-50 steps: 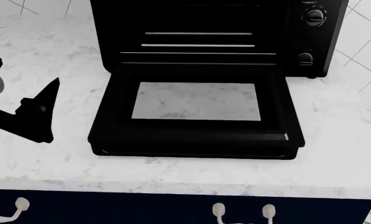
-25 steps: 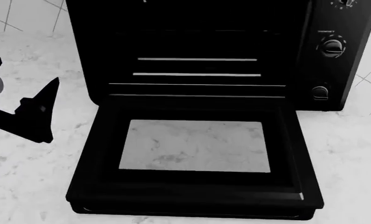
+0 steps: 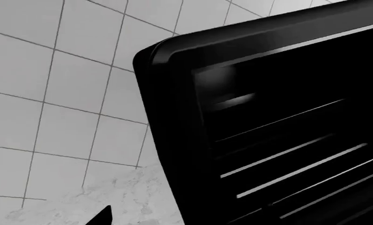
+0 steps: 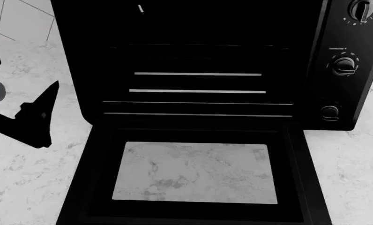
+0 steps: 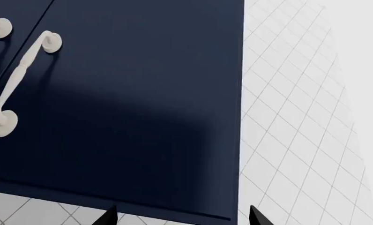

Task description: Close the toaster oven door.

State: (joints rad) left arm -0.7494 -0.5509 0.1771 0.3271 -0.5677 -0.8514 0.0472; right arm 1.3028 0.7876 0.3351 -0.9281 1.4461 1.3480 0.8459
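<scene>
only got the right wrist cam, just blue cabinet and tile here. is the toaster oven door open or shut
Observer: Open. In the head view the toaster oven door is folded down flat, and the marble counter shows through its glass.
Operator: wheres the left gripper
Observer: The left gripper hangs to the left of the toaster oven, apart from the door, jaws open.
Operator: anything inside in the way
Observer: Only the wire racks show in the cavity; I see nothing sitting on them.
</scene>
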